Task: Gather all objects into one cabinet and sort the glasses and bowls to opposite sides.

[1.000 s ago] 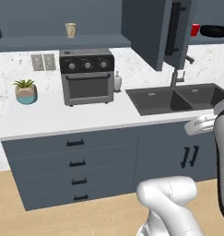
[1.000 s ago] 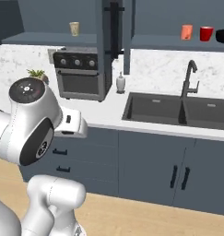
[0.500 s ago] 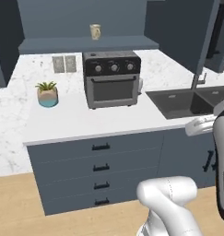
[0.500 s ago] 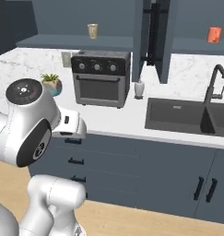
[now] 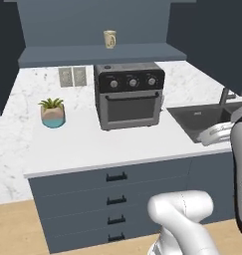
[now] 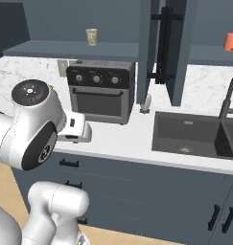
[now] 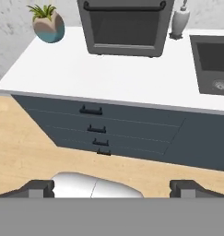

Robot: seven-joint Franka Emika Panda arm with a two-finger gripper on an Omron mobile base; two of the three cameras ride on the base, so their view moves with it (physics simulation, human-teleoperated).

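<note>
Beige mug (image 5: 109,39) with handle, upright on the open slate-blue shelf (image 5: 100,54) above the toaster oven, alone there; seen also from the right base camera (image 6: 91,36). Orange cup (image 6: 231,41) at the far right edge of the right base view, on a shelf of the wall cabinet beyond the open door (image 6: 168,48) with its long black bar handle; well apart from the mug. Dark grey toaster oven (image 5: 130,94) with three knobs, on the white counter (image 5: 92,144) against the marble backsplash, directly below the mug. Small potted plant (image 5: 53,111) in a teal-and-pink pot, left of the oven, standing apart from it. White soap dispenser (image 7: 180,20) just right of the oven, between oven and sink. Dark sink basin (image 6: 190,134) set into the counter on the right, black faucet (image 6: 229,98) behind it. Bank of slate-blue drawers (image 7: 97,126) with black pulls under the counter, wood floor below. Gripper (image 7: 111,188) held high in front of the counter edge, finger tips (image 7: 37,188) spread fully wide, nothing between them, nothing held.
</note>
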